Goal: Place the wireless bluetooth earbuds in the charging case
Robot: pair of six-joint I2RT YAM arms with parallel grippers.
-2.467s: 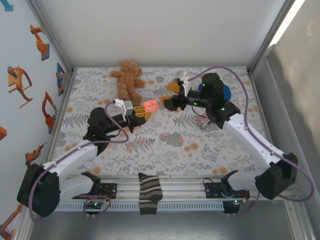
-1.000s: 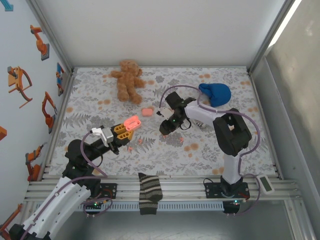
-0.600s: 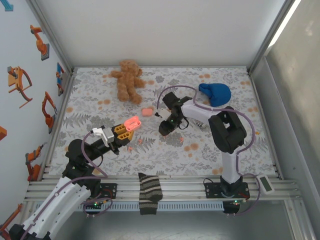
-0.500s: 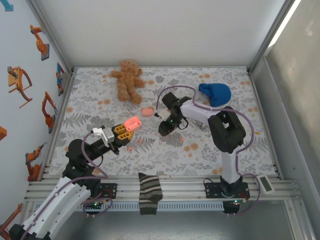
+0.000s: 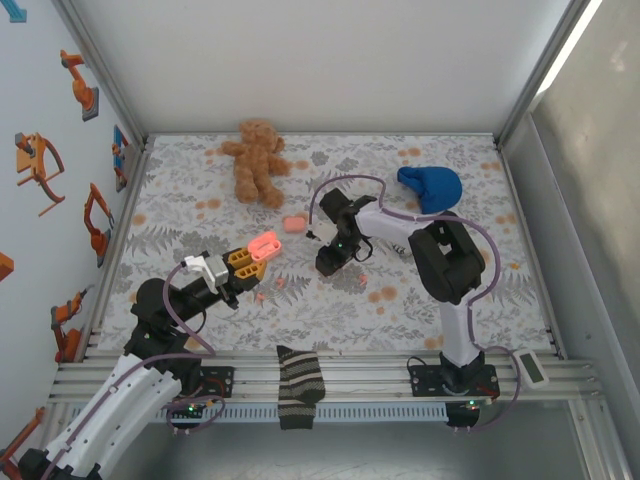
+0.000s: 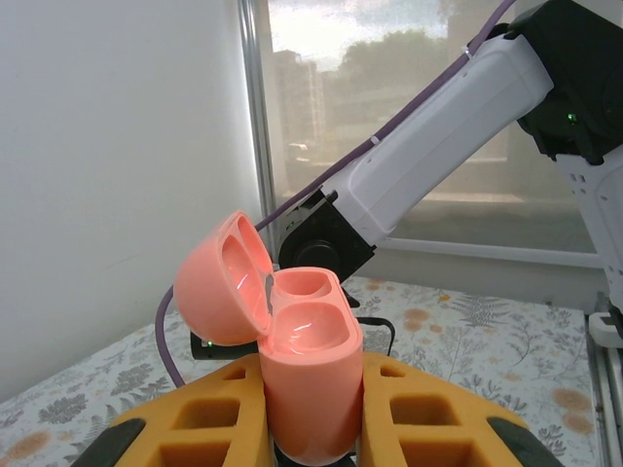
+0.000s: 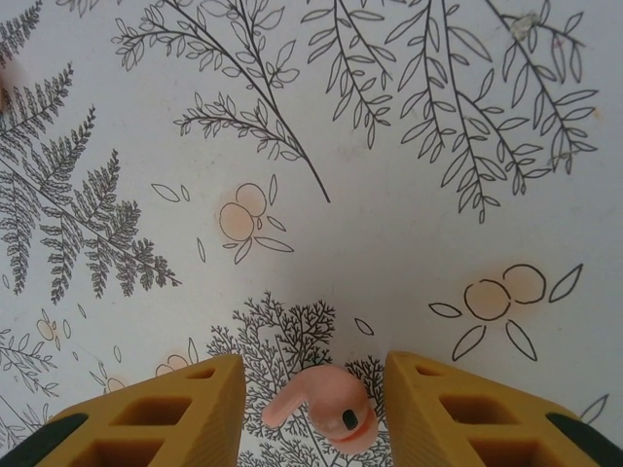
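Observation:
My left gripper (image 5: 249,257) is raised at the near left, shut on an open salmon-pink charging case (image 5: 264,245). In the left wrist view the case (image 6: 304,336) stands upright between my yellow pads, lid flipped back, both wells empty. My right gripper (image 5: 324,262) points down at the table's middle. It is open in the right wrist view (image 7: 313,394), and a pink earbud (image 7: 328,413) lies on the cloth between its fingers, touching neither. More earbuds (image 5: 280,283) lie loose on the cloth, one (image 5: 362,281) to the right.
A second pink case (image 5: 294,224) lies behind my right gripper. A brown teddy bear (image 5: 256,160) sits at the back, a blue cloth bundle (image 5: 431,187) at the back right. A striped sock (image 5: 298,386) hangs over the front rail.
Since 2.5 s ago my left arm pulled back to the near left with the case, and my right arm came down to the cloth. In the last second the right gripper crept slightly left.

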